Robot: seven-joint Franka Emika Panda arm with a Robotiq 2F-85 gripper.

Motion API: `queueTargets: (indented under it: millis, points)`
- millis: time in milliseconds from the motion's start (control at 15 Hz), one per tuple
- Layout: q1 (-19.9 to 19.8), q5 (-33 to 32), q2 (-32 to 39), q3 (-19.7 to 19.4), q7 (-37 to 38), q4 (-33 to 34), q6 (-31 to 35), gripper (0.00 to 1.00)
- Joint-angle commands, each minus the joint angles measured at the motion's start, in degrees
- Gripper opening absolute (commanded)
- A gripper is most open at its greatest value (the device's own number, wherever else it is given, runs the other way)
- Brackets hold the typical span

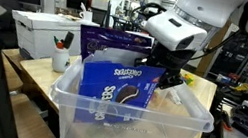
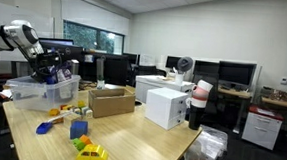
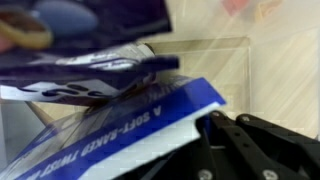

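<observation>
A blue Oreo box (image 1: pixel 118 90) stands tilted in a clear plastic bin (image 1: pixel 189 116), its top above the rim. My gripper (image 1: pixel 164 74) sits at the box's upper right edge, jaws shut on that thin edge. In the wrist view the blue-and-white box (image 3: pixel 120 125) runs right up to the black fingers (image 3: pixel 250 140), and my gripper (image 3: pixel 215 118) pinches its corner. A purple snack bag (image 1: pixel 108 41) stands behind the box in the bin; the wrist view shows the bag (image 3: pixel 90 60) above the box. In an exterior view the arm (image 2: pixel 26 38) reaches down to the bin (image 2: pixel 43 89).
A white carton (image 1: pixel 49 34) and a white mug with pens (image 1: pixel 60 60) stand on the table behind the bin. Farther along the wooden table lie coloured toy blocks (image 2: pixel 80 136), a cardboard box (image 2: pixel 112 101) and a white box (image 2: pixel 167 107).
</observation>
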Motion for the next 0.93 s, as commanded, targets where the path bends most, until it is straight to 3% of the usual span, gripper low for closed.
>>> queueTargets:
  millis: [0, 467, 867]
  points:
    - [-1.6, -6.1, 2.0, 0.5, 7.2, 0.9, 0.5, 0.05]
    - [-2.0, -9.9, 7.1, 0.2, 12.8, 5.4, -5.0, 0.05]
    - [-2.2, -3.7, 13.8, 0.5, 7.5, 14.8, -19.8, 0.05]
